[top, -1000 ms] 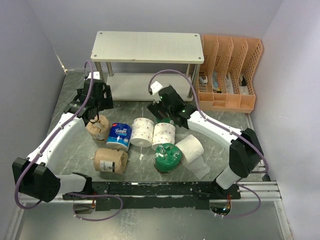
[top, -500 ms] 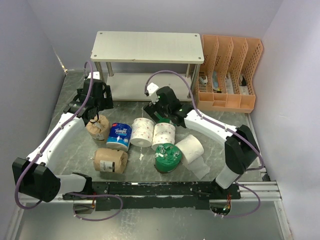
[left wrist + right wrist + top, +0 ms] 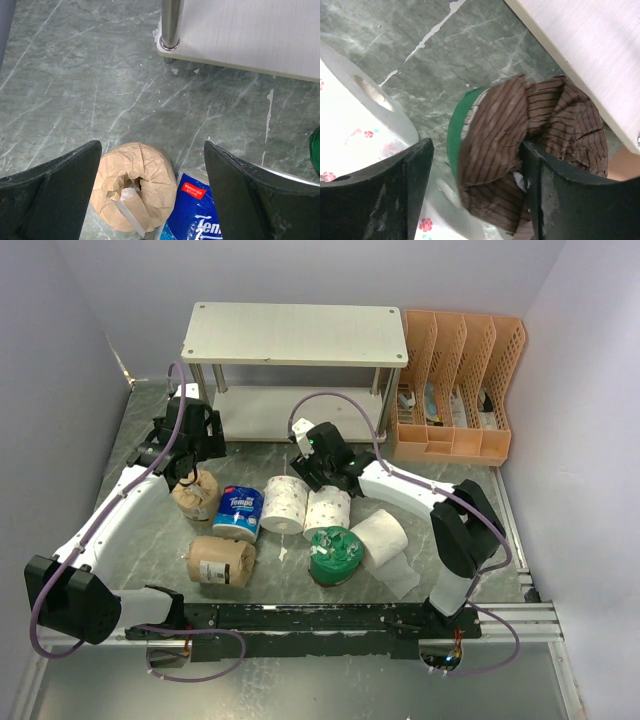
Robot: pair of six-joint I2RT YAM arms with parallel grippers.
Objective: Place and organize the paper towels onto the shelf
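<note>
The shelf (image 3: pixel 295 335) stands at the back; its two boards hold no rolls. My left gripper (image 3: pixel 185 468) is open just above an upright tan-wrapped roll (image 3: pixel 197 496), which sits low between the fingers in the left wrist view (image 3: pixel 132 185), beside the blue-wrapped roll (image 3: pixel 192 212). My right gripper (image 3: pixel 322 462) is open around a dark brown striped roll (image 3: pixel 530 125) with a green band, by the lower board's edge (image 3: pixel 590 55). The right finger (image 3: pixel 570 200) overlaps the roll; the left finger stands apart. The gripper hides this roll in the top view.
On the table lie the blue roll (image 3: pixel 238 512), two dotted white rolls (image 3: pixel 284 503) (image 3: pixel 328 508), a green roll (image 3: pixel 335 555), a plain white roll (image 3: pixel 380 535) with a loose tail, and a second tan roll (image 3: pixel 220 560). An orange file organizer (image 3: pixel 455 385) stands right of the shelf.
My right gripper has moved left and slightly forward along the shelf's front, toward the dotted rolls. My left arm and the rolls have not moved.
</note>
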